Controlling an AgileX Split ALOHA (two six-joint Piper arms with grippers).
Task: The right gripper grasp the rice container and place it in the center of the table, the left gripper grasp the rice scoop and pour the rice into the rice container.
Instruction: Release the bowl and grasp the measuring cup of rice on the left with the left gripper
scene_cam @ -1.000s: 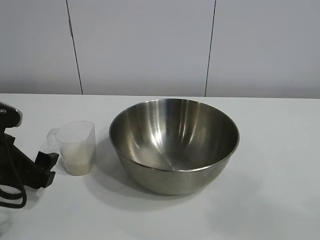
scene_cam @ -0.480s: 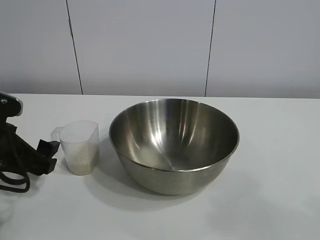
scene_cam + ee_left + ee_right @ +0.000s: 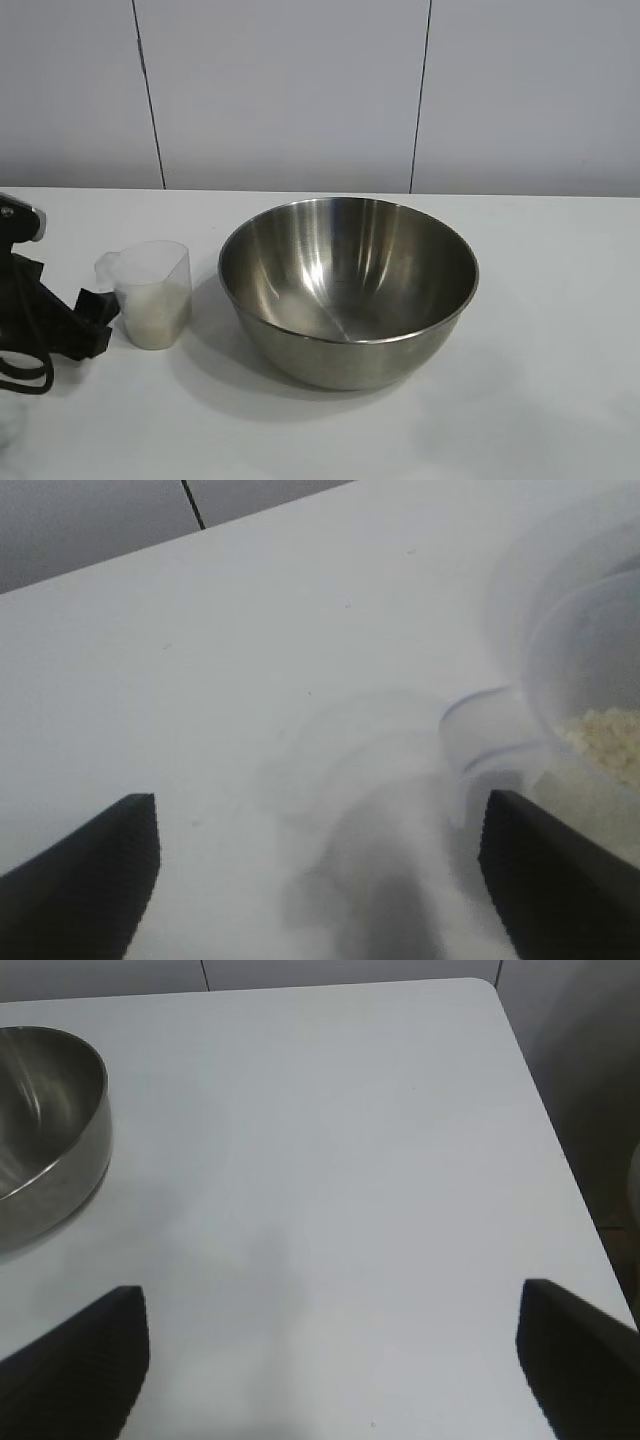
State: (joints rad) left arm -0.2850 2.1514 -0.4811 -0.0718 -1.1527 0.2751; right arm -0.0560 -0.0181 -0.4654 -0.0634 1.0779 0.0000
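The rice scoop is what your left gripper must take next, so start at its jaws: they stand wide with nothing between them, and in the left wrist view the scoop's small side handle sits just ahead of one finger, off toward that side and not centred in the gap. From outside, the gripper is just beside the scoop on the side away from the bowl, with the handle turned toward it; you cannot tell from here whether a fingertip already touches the plastic. The scoop stands upright on the bench, and your approach turns on getting that handle between the jaws, so you will likely need a small sideways correction before closing. Inside the scoop a pale heap of rice fills the lower part. Close by its other side stands the rice container, upright near the middle of the bench and empty as far as its visible inside shows. Your right gripper hangs over bare bench well clear of the bowl, jaws also spread wide and empty.
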